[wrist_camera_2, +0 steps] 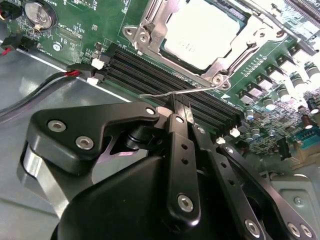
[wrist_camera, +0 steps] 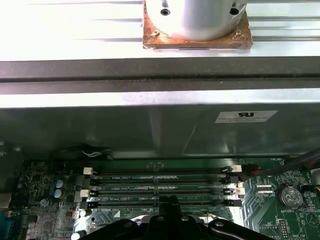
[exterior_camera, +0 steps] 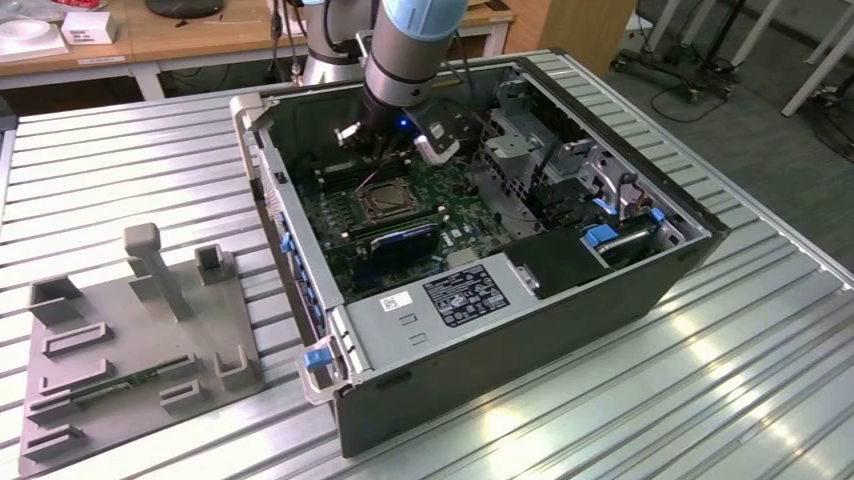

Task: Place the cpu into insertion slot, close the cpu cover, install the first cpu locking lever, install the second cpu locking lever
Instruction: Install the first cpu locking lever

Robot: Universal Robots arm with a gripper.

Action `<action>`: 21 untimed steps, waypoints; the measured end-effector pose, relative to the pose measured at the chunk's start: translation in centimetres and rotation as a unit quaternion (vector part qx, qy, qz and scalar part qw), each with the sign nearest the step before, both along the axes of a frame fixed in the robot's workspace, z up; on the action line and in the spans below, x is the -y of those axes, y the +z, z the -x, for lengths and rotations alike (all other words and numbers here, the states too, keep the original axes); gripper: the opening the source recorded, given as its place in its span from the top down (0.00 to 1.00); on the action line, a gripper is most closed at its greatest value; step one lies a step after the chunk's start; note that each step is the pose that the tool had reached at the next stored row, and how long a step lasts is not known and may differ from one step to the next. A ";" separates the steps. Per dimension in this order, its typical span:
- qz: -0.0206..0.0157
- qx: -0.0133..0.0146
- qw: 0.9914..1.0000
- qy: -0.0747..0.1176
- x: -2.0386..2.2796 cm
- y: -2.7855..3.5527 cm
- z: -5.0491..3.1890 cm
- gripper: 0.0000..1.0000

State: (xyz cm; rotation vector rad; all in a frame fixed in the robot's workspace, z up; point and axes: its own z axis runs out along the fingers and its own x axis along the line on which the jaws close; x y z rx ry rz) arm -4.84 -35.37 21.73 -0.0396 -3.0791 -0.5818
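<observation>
Ribbed metal tabletop (exterior_camera: 747, 400) carries an open computer case (exterior_camera: 534, 330) and, at the exterior view's left, a grey fixture (exterior_camera: 134, 340). Inside the case the arm reaches down over the motherboard (exterior_camera: 400, 225), near the slot (exterior_camera: 383, 200). In the second wrist view the cpu (wrist_camera_2: 202, 32) sits in its socket with the cover (wrist_camera_2: 155, 25) closed around it — a thin wire lever (wrist_camera_2: 175, 93) runs over the black memory slots (wrist_camera_2: 150, 75) to the gripper (wrist_camera_2: 181, 106), whose fingers are pressed together on the lever's end. In the first wrist view the memory slots lie just beyond the fingertips (wrist_camera: 167, 202).
</observation>
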 end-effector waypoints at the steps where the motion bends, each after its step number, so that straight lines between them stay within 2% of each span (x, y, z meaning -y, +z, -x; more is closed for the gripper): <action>1: 0.000 0.000 1.000 0.000 -0.06 -0.03 0.00 0.89; 7: 0.000 0.000 1.000 0.000 -0.29 -0.14 0.00 0.89; 16: 0.000 0.000 1.000 0.000 -0.30 -0.87 -0.03 0.89; 21: 0.000 0.000 1.000 0.000 -0.30 -1.03 -0.39 0.89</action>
